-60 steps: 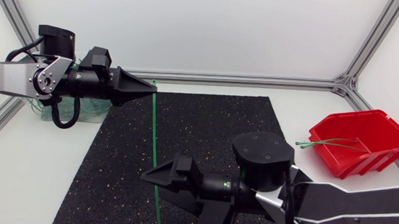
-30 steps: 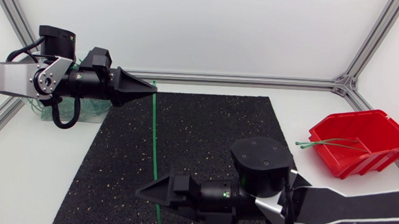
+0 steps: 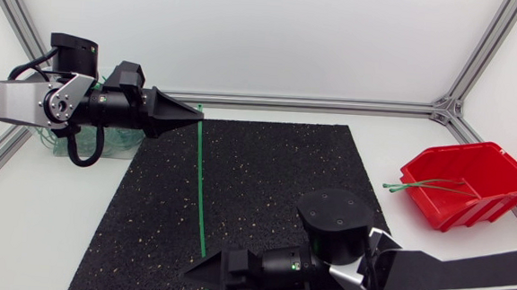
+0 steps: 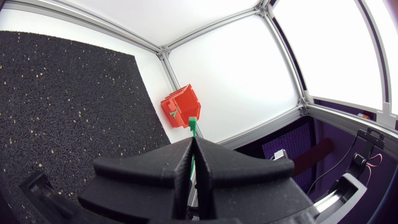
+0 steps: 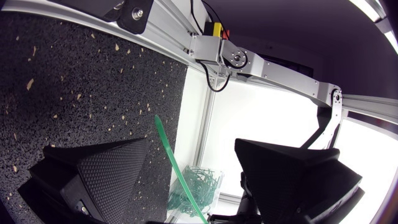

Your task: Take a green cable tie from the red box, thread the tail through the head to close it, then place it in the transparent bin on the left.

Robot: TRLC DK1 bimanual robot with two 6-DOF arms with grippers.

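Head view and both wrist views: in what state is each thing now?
Left claw: shut on the cable tie.
Right claw: open, tie between its fingers.
Cable tie: straight, not yet looped.
Red box: spare ties poking over the rim.
Clear bin: green ties inside.

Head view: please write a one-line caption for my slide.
Left gripper holds a green cable tie straight over the black mat; the open right gripper sits around it farther along.
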